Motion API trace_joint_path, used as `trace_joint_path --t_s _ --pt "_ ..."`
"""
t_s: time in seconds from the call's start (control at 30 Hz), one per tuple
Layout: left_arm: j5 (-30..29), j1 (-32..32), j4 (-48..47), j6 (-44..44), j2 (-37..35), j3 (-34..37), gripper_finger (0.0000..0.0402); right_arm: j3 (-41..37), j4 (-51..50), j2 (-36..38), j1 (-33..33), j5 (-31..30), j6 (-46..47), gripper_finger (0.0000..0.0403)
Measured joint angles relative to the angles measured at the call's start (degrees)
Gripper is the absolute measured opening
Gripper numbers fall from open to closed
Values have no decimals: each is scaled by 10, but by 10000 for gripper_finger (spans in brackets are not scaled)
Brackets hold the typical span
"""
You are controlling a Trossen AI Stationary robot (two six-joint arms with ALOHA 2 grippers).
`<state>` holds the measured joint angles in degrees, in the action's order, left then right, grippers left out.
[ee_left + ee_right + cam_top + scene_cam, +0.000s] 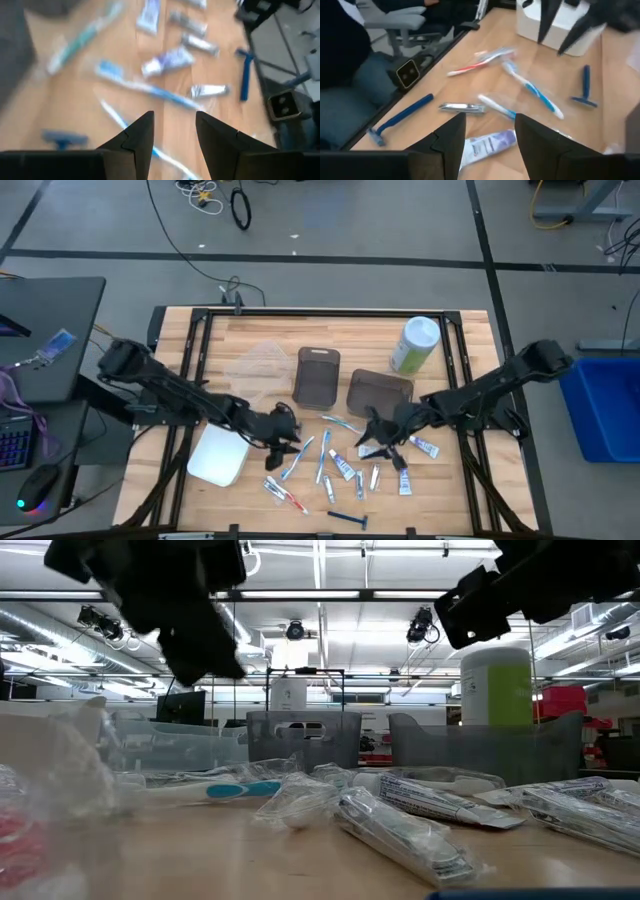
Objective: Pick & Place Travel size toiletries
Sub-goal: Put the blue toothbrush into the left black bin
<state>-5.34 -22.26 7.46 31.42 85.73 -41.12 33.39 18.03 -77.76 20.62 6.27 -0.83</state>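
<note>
The travel-size toiletries lie loose on the wooden table [250, 330] near its front middle: white-and-blue tubes [343, 465], light-blue toothbrushes [340, 423], a red-striped one [285, 498] and a dark blue razor [348, 520]. My left gripper [277, 442] is open and empty above their left edge; its wrist view shows its gripper [173, 132] over toothbrushes [145, 87] and tubes [167, 60]. My right gripper [378, 442] is open above their right part. In its wrist view a white-and-blue tube [487, 144] lies on the table below the gap of the gripper [490, 132].
Two dark translucent bins [317, 375] [378, 392] stand behind the pile, with a green canister with a white lid [415, 345] at the back right. A white box [218, 455] lies at the front left, and a clear plastic bin [260, 365] behind it.
</note>
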Motion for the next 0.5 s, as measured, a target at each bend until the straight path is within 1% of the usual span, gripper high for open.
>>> trace_joint_path --t_s 0.1,0.17,0.23,0.3,0.37,0.5 --pt "-12 -22 -6 26 42 0 153 0 32 -19 19 -60 5 181" --pt "-35 -37 -2 34 64 0 153 0 38 -23 31 -97 5 183" --pt "-66 -49 -5 49 77 0 153 0 39 -23 41 -126 11 185" --pt "-85 -58 -5 74 90 -7 153 0 39 -23 49 -152 20 186" --pt "-91 -64 -5 89 99 -18 153 0 39 -23 51 -168 19 186" --pt "-103 -68 -6 116 127 -45 153 0 39 -23 53 -168 19 182"
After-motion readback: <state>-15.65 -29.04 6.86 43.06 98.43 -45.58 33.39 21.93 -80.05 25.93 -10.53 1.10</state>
